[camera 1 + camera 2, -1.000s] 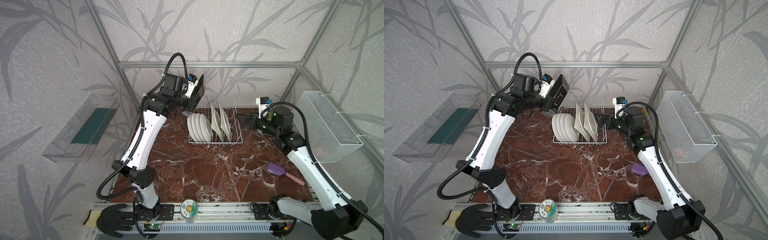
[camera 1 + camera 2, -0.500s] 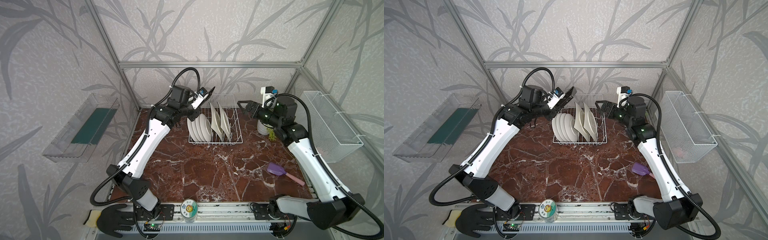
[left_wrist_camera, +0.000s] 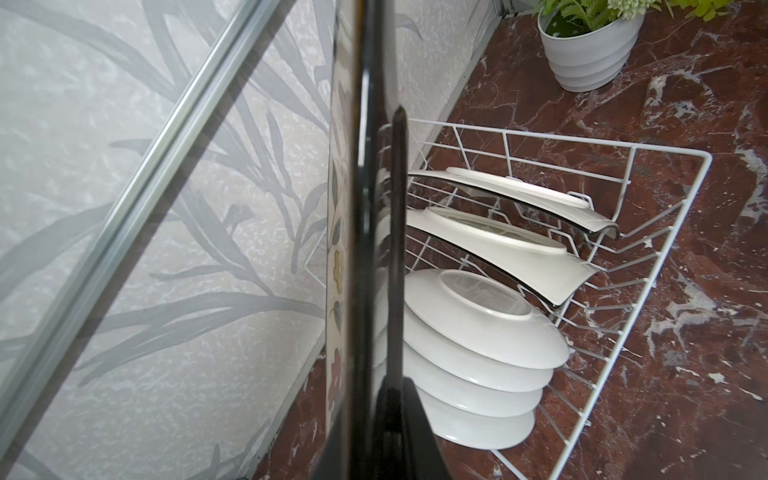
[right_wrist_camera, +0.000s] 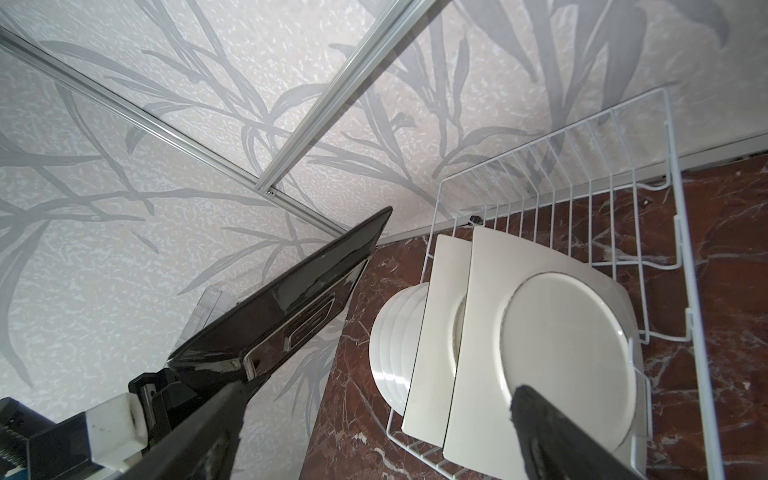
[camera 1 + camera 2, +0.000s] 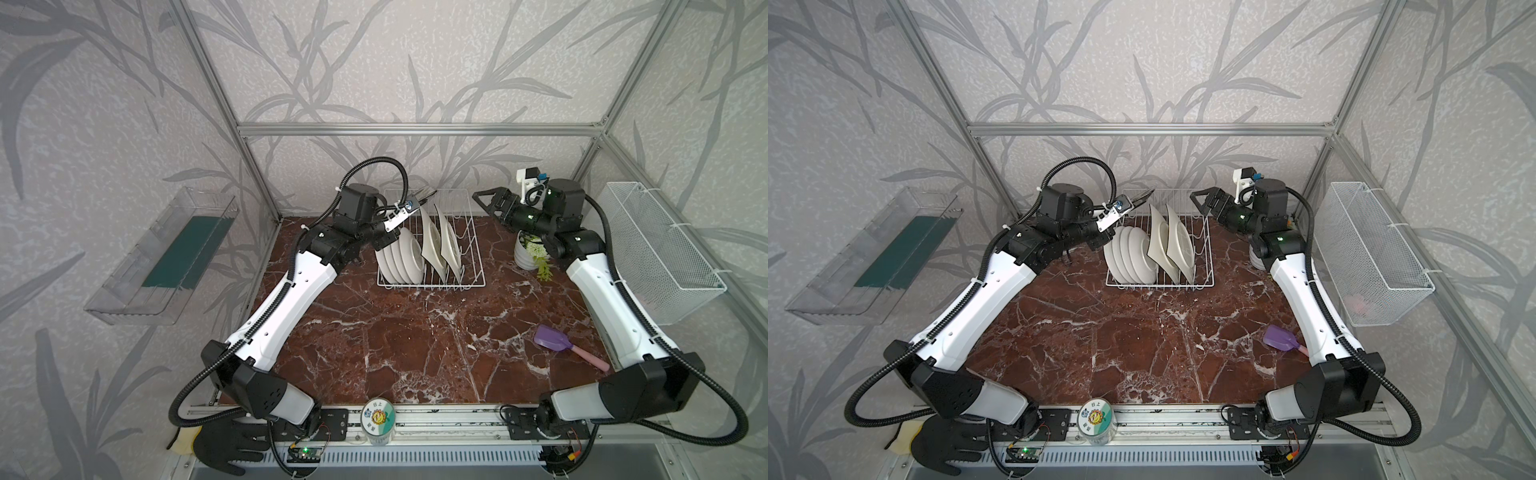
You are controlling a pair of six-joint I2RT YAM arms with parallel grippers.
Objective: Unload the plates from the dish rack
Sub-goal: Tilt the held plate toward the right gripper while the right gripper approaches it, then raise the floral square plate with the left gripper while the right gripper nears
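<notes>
The white wire dish rack (image 5: 469,285) (image 5: 1204,286) stands at the back of the marble table. It holds several round white plates (image 5: 399,262) (image 5: 1129,257) (image 3: 478,332) and two square cream plates (image 5: 436,245) (image 5: 1173,245) (image 4: 540,353), all on edge. My left gripper (image 5: 417,201) (image 5: 1121,205) is shut on a black square plate (image 5: 428,194) (image 3: 361,208) (image 4: 291,299), which hangs edge-on above the rack's back left corner. My right gripper (image 5: 484,198) (image 5: 1200,198) (image 4: 380,388) is open and empty, level with the black plate, above the rack's back right and apart from it.
A white pot with a green plant (image 5: 525,259) stands right of the rack under my right arm. A purple scoop (image 5: 548,338) lies at the front right. A white mesh basket (image 5: 656,249) hangs on the right wall, a clear tray (image 5: 166,257) on the left wall.
My left arm has lowered the black plate and turned it edge-on over the rack. My right gripper has risen toward it.
</notes>
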